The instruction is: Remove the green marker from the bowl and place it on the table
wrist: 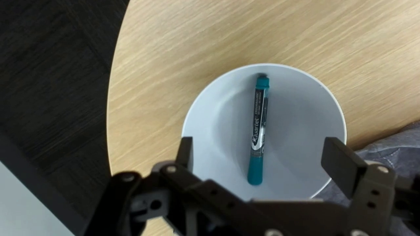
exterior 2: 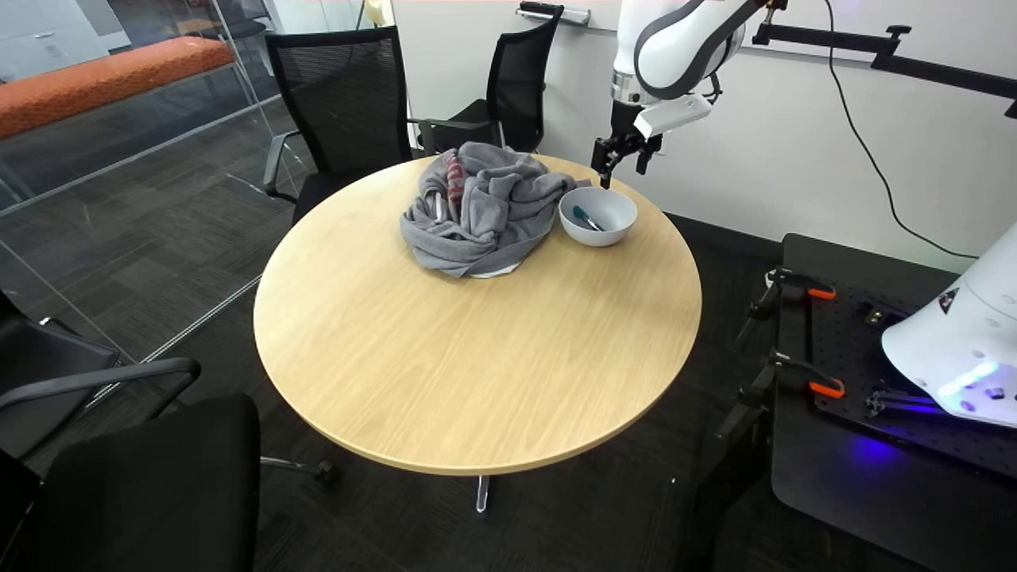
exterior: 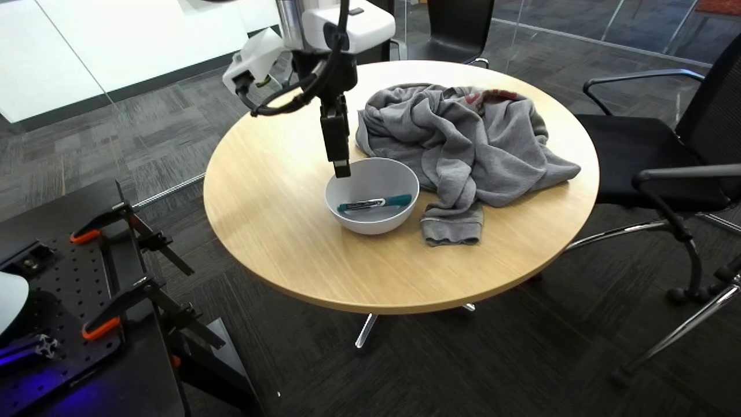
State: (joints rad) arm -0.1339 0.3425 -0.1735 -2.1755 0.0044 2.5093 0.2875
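A green marker (wrist: 258, 127) with a dark and white label lies inside a white bowl (wrist: 302, 114), running lengthwise up the wrist view. It also shows in both exterior views (exterior: 399, 200) (exterior 2: 586, 218). The bowl (exterior: 379, 174) (exterior 2: 596, 237) stands upright on the round wooden table (exterior: 278, 231) near its edge. My gripper (wrist: 257, 144) is open and empty. In the wrist view its fingers stand wide on either side of the marker's lower part, apart from it. In both exterior views the gripper (exterior: 341, 168) (exterior 2: 624, 176) hangs above the bowl's rim.
A crumpled grey sweatshirt (exterior: 463, 139) (exterior 2: 493, 206) lies beside the bowl, close to its rim; a part shows in the wrist view (wrist: 397, 154). The table edge is near the bowl. Black chairs (exterior: 654, 156) (exterior 2: 342, 103) stand around the table. A white wall (exterior 2: 508, 95) is behind the arm.
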